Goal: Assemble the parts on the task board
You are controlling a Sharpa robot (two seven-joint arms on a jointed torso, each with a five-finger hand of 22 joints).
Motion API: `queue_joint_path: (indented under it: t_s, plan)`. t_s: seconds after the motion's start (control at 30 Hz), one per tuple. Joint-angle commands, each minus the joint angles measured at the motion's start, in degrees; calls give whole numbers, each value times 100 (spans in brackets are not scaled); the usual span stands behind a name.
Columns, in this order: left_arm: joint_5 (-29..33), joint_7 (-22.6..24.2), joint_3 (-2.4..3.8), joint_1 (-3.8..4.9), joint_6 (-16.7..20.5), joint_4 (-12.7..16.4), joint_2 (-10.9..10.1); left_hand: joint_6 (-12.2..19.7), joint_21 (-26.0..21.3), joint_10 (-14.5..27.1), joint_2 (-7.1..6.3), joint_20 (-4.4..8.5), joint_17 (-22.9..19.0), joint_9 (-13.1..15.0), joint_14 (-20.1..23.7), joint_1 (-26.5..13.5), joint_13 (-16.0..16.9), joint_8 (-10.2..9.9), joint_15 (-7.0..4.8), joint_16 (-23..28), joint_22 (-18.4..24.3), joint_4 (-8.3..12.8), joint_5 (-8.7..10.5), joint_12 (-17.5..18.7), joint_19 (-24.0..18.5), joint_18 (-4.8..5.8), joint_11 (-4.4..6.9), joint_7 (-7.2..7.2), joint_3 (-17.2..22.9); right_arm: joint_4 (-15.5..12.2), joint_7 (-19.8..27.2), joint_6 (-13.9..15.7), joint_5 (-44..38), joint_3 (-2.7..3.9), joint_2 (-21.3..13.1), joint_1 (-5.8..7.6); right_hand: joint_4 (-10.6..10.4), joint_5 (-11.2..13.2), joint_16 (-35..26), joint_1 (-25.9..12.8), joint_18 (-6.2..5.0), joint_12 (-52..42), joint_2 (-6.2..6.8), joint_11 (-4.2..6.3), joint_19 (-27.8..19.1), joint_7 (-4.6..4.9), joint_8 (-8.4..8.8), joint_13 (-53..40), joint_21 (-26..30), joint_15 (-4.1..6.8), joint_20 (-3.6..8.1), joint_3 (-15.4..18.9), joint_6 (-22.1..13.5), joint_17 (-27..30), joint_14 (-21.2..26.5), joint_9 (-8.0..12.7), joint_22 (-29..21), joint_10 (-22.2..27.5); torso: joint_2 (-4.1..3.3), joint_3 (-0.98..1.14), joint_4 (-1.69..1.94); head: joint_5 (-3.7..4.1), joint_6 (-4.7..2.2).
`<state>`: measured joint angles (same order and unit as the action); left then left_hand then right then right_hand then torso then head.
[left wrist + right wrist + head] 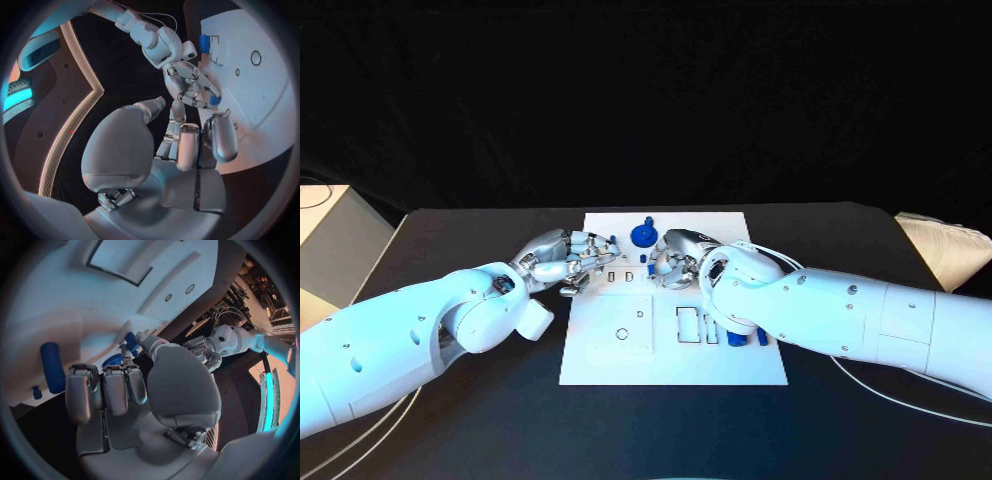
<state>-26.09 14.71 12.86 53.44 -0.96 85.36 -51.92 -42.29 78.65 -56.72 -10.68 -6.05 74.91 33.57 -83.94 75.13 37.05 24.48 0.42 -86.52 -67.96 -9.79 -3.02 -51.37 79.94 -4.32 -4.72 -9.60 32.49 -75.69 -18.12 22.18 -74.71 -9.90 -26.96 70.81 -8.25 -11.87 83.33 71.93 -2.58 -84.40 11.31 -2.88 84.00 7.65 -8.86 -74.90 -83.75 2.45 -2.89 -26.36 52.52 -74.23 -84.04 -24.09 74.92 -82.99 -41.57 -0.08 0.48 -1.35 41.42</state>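
Both hands meet over the far half of the white board (733,365). The right hand (681,256) pinches a small blue part (215,100). The left hand (570,257) is curled, but whether it holds anything I cannot tell.

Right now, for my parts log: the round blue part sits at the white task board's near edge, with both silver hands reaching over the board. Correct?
No: the head view shows the round blue part at the white task board's far edge, away from the robot. The left hand and right hand do reach over the board.

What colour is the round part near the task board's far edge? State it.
Blue round part on the white task board; clearest in head view.
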Motion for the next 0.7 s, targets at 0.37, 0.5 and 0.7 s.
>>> queue_joint_path:
  t_s: [0.37,0.5,0.7]
  plan:
    - [25,19,1,-1,-108,-3,13,-31,-26,-22,1,-3,1185,-14,-357,42,-18,-42,43,42,13,41,17,31,-52,-29,-14,-29,-2,8,-13,-14,-84,1,8,-2,-47,219,-10,-28,87,84,103,-26,468,37,32,-758,39,-66,-49,109,-151,-4,-282,28,713,107,-2,-2,-2,14,4]
    - [25,13,1,-1,-121,-7,17,-31,-28,-22,1,-3,1186,-15,-358,42,-20,-44,43,41,17,41,17,33,-54,-30,-14,-29,-3,6,-25,10,-84,1,6,-2,-117,635,-19,-47,84,98,96,-42,466,50,12,-744,50,-86,-75,246,-191,3,-279,31,707,128,-3,3,3,18,6]
    - [25,8,1,-1,-134,-10,15,-31,-33,-20,-1,-4,1184,-18,-356,43,-24,-46,43,43,26,42,17,39,-58,-32,-14,-29,-4,0,-25,58,-84,1,-9,-2,-135,685,-21,-47,83,103,92,-45,465,54,11,-740,55,-90,-79,281,-206,7,-278,33,703,134,-3,2,2,17,4]
